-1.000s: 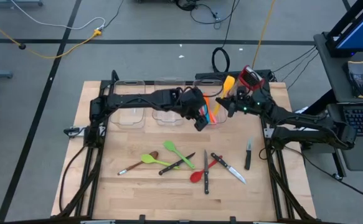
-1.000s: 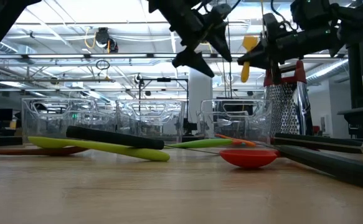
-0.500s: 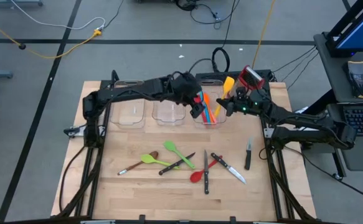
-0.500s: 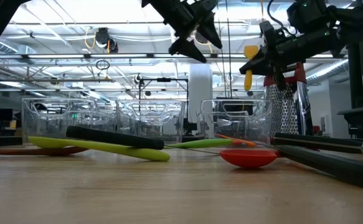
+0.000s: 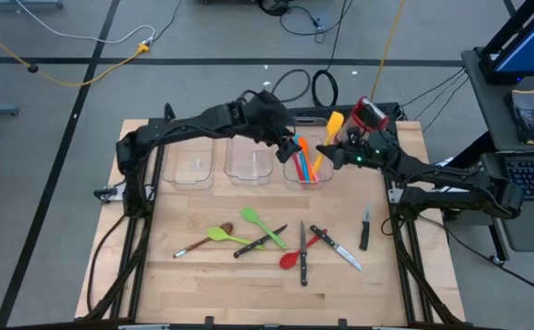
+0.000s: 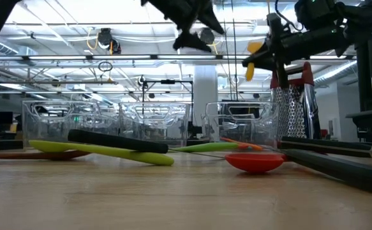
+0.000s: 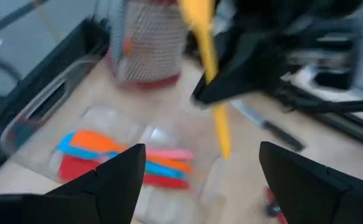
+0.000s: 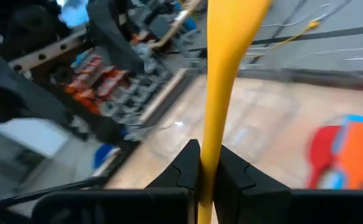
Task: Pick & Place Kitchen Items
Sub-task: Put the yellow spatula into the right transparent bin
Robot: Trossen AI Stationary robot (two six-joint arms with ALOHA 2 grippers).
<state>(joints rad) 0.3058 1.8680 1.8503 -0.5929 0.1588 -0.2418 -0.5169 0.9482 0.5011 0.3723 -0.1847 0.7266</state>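
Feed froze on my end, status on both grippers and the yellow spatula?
Left gripper open, empty, above the bins. Right gripper shut on yellow spatula, beside right bin. Box grater close behind; nothing blocking.

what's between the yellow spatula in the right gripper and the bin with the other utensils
Nothing solid lies between them, but the open left gripper hangs over that bin, close to the yellow spatula that the right gripper holds at the bin's edge, crowding the drop path.

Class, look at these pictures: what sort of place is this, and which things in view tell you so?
Probably a robotics lab or workshop, not a kitchen. A wooden table stands on a grey floor crossed by loose cables, a desk with a keyboard sits beside it, and the low view shows open industrial ceiling trusses.
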